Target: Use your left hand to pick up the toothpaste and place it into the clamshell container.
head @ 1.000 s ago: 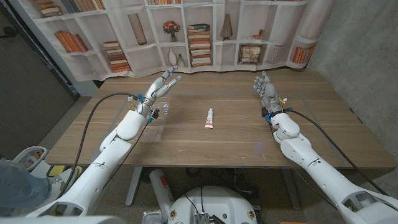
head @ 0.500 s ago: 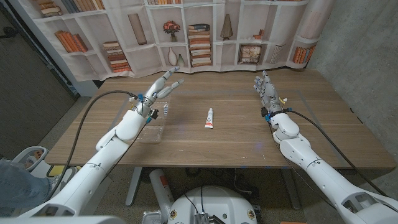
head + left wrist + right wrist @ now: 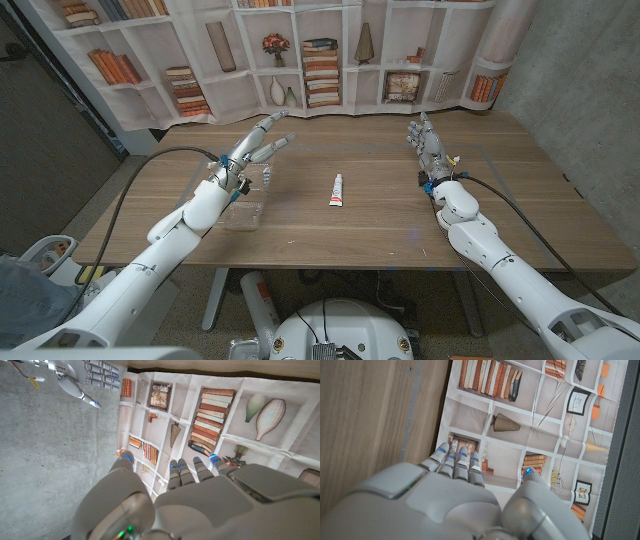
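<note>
Count: 1 toothpaste (image 3: 338, 190), 1 clear clamshell container (image 3: 247, 199), 2 robot hands: left hand (image 3: 258, 142), right hand (image 3: 427, 146). All on or over 1 bench (image 3: 380, 215).

This looks like a robot test room dressed up as a home study, not a real one. The bookshelf (image 3: 300, 60) behind the wooden table (image 3: 380, 215) is a printed curtain: its books, vases and flower pot are flat, and it hangs in folds (the rippled hem shows just above the table's far edge). Bare grey concrete wall (image 3: 570, 90) stands to one side and a dark panel (image 3: 50, 130) to the other. Black cables (image 3: 140, 195) trail across the table from two white robot arms.
</note>
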Controlling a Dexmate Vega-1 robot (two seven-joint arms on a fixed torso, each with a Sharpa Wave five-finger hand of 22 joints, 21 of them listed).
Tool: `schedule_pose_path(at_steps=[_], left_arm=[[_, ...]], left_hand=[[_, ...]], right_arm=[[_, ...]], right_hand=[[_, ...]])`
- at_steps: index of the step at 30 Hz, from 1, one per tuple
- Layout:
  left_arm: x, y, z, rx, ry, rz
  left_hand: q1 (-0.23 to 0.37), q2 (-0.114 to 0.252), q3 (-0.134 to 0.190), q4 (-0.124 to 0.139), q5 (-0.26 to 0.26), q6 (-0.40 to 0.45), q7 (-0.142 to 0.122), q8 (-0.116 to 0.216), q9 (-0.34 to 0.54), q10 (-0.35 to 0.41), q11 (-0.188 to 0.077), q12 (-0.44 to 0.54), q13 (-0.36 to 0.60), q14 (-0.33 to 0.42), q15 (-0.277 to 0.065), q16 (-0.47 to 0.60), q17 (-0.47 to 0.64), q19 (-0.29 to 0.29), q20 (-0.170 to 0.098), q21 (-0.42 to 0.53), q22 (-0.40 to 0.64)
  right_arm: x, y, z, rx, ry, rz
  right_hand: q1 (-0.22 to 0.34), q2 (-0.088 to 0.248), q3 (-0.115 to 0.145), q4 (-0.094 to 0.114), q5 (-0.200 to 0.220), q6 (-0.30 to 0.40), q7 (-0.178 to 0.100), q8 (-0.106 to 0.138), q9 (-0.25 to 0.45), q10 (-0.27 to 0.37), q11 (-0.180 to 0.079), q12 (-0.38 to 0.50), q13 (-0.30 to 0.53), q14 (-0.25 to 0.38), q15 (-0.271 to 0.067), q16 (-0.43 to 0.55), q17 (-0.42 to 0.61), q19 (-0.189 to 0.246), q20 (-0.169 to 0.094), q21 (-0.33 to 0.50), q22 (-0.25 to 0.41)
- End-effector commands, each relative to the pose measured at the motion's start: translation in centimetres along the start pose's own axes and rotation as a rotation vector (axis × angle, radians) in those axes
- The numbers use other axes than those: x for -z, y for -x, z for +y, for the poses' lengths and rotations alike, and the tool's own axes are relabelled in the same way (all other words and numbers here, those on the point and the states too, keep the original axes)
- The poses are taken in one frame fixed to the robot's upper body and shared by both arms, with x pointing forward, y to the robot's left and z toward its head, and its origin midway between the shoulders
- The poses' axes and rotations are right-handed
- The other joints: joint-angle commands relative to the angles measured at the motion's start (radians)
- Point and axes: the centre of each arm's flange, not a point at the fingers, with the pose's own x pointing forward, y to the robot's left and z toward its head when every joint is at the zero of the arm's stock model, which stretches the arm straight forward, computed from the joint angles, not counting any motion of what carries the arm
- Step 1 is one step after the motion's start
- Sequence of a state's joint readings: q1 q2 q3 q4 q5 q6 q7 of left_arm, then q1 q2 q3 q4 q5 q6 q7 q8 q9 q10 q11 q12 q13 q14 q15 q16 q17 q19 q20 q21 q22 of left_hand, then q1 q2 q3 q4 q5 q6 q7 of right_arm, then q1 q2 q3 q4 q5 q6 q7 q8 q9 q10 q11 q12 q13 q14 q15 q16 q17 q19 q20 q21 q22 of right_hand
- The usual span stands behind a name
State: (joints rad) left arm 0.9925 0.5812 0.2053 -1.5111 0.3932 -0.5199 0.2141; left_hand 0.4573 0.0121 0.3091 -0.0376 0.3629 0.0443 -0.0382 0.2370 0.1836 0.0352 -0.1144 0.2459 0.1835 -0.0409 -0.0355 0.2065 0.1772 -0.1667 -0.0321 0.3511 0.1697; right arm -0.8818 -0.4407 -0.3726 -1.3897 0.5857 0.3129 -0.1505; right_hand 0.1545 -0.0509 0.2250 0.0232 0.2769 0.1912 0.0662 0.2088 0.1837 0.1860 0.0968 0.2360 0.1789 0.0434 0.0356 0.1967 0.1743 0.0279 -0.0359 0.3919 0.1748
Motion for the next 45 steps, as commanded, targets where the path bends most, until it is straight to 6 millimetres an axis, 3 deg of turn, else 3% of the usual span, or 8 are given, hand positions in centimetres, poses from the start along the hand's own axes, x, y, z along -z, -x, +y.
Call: schedule_pose_path(at_steps=[1,25,45], left_arm=[[0.2,-0.1,-0.1,0.014,-0.128,-0.018],[-0.5,-1.1,-0.7,0.062,-0.206,-0.035],[-1.7,-2.1,-1.1,0.120,-0.300,-0.076]], left_hand=[[0.021,0.002,0.006,-0.010,0.007,0.001,-0.018,-0.002,0.005,0.009,-0.012,-0.006,0.005,0.006,-0.067,-0.005,-0.001,-0.040,-0.023,-0.004,0.003],[0.089,0.019,0.032,-0.050,0.016,0.025,-0.036,-0.001,0.006,0.039,-0.034,-0.011,0.005,0.027,-0.081,-0.009,-0.002,-0.015,-0.029,-0.020,0.003],[0.132,0.005,0.038,-0.082,0.016,0.029,-0.053,-0.005,0.006,0.044,-0.049,-0.019,0.005,0.026,-0.094,-0.016,-0.003,-0.007,-0.025,-0.034,0.002]], right_arm=[[0.0,-0.5,0.4,0.001,0.006,0.007],[-0.1,-0.8,0.4,0.007,0.000,-0.004],[-0.2,-1.5,0.4,0.007,-0.008,-0.013]], right_hand=[[0.012,0.004,0.003,-0.009,-0.004,0.010,0.001,-0.004,0.006,0.008,-0.004,-0.001,0.005,0.007,0.002,-0.004,0.005,0.013,-0.016,-0.004,0.002],[0.013,0.006,0.000,-0.012,-0.007,0.014,0.000,-0.005,0.006,0.015,-0.005,-0.002,0.006,0.018,0.003,-0.003,0.006,0.019,-0.015,-0.014,0.002],[0.014,0.008,-0.002,-0.014,-0.010,0.018,0.000,-0.006,0.006,0.017,-0.005,-0.004,0.006,0.021,0.005,-0.004,0.006,0.022,-0.015,-0.023,0.002]])
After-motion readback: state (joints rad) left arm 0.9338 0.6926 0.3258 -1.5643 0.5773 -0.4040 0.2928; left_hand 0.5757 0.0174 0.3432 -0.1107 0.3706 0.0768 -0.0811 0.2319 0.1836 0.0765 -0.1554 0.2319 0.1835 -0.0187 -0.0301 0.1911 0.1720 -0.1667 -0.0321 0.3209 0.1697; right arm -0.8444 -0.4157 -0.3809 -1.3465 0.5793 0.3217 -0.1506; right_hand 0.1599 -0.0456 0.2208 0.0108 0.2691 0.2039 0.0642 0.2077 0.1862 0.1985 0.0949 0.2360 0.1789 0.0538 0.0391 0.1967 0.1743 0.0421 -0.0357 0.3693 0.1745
